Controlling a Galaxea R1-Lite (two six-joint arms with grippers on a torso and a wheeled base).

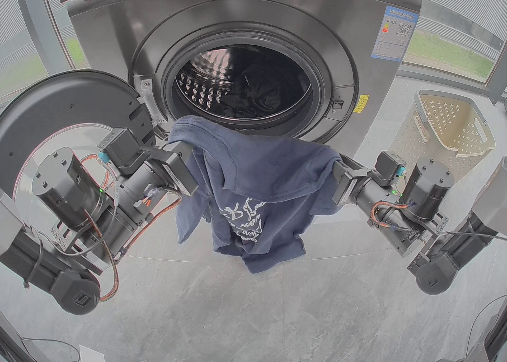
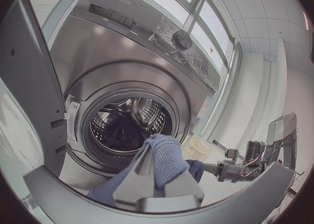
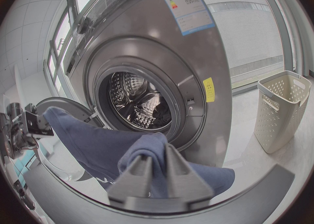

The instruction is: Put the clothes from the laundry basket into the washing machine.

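A navy blue T-shirt (image 1: 253, 178) with white print hangs stretched between both grippers, just in front of and below the washing machine's round opening (image 1: 243, 85). My left gripper (image 2: 162, 175) is shut on one bunched edge of the shirt (image 2: 165, 161), at its left end in the head view. My right gripper (image 3: 159, 168) is opening on the other edge (image 3: 148, 149), at the right end. Dark clothes (image 1: 259, 91) lie inside the drum. The cream laundry basket (image 1: 449, 125) stands on the floor to the right of the machine.
The machine's door (image 1: 58, 114) is swung wide open to the left, right behind my left arm. Grey tiled floor (image 1: 253, 310) lies open below the hanging shirt. Windows run behind the machine on both sides.
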